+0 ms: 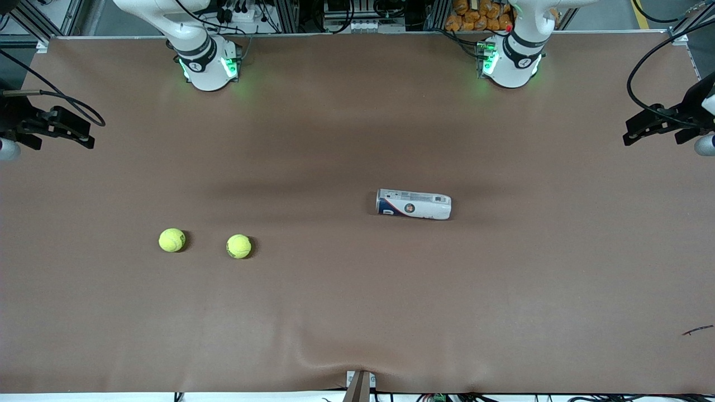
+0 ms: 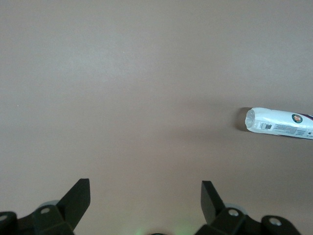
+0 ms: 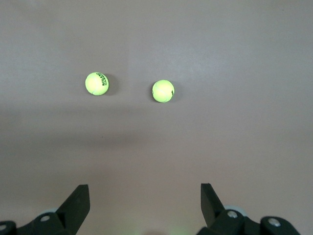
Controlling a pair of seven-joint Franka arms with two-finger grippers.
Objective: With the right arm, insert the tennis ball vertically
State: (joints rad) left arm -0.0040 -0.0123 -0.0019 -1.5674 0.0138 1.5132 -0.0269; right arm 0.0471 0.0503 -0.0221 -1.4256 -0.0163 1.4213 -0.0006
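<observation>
Two yellow tennis balls lie on the brown table toward the right arm's end: one [image 1: 171,240] closer to that end, the other [image 1: 238,246] beside it. Both also show in the right wrist view, the first ball [image 3: 97,83] and the second ball [image 3: 163,91]. A white ball tube [image 1: 413,204] lies on its side near the table's middle and also shows in the left wrist view [image 2: 281,123]. My right gripper [image 3: 145,191] is open and empty, high over bare table. My left gripper [image 2: 145,188] is open and empty, high over bare table. Both grippers show in the front view.
My black grippers hang over the right arm's end [image 1: 50,125] and the left arm's end [image 1: 670,120] of the table. A small bracket [image 1: 359,385] sits at the table edge nearest the front camera. A thin dark scrap [image 1: 697,330] lies near the left arm's end.
</observation>
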